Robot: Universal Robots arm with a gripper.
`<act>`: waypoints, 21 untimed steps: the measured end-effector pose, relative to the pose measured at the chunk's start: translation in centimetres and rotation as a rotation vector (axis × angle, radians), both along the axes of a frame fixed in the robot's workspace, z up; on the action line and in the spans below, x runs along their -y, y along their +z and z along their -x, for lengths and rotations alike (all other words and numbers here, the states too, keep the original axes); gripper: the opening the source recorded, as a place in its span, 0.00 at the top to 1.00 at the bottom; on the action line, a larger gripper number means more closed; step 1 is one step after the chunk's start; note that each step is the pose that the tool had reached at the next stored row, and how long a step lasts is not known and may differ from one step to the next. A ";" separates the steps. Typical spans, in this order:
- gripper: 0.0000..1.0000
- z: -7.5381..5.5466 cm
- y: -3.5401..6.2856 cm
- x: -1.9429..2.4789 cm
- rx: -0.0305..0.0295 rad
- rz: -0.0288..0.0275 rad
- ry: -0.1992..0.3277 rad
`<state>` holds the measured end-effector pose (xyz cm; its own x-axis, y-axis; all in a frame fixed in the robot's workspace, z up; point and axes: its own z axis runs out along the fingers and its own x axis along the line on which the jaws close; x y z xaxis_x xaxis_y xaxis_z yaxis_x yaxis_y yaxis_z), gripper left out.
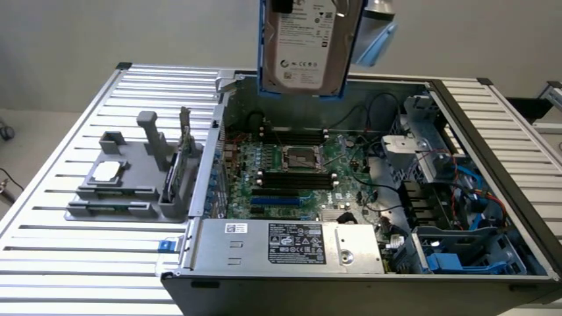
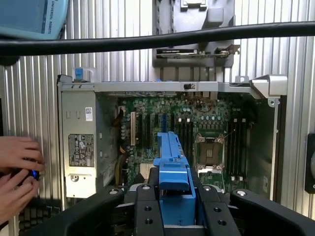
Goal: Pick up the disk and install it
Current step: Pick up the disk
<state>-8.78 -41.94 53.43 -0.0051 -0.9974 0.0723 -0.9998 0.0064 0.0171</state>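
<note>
grip: gripper [image 2: 175, 206] clamped on disk [image 1: 307, 46] at blue frame [image 2: 172, 167] | loc: aloft, upright, over open PC case [image 1: 351, 293] | handling: prob stiff, heavyish, shock-sensitive; grab frame sides, not label face

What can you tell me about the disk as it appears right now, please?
The disk is a flat grey metal hard drive with a white printed label facing the exterior camera, set in a blue plastic carrier. It hangs upright in the air above the far side of the open case. The gripper clamps the carrier from both sides, and nothing else touches it.
</note>
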 end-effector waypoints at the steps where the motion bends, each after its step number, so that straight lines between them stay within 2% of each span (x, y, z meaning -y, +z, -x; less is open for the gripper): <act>1: 0.67 -0.3 0.01 0.15 -0.0012 -0.0001 0.000; 11: 0.67 -3.1 0.07 1.58 -0.0158 -0.0041 0.000; 13: 0.67 -3.4 0.08 1.81 -0.0194 -0.0064 0.000; 21: 0.67 -3.4 0.08 1.85 -0.0203 -0.0066 0.000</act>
<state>-5.39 -43.80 53.51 -0.0037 -0.9978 0.0658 -0.9993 0.0062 0.0374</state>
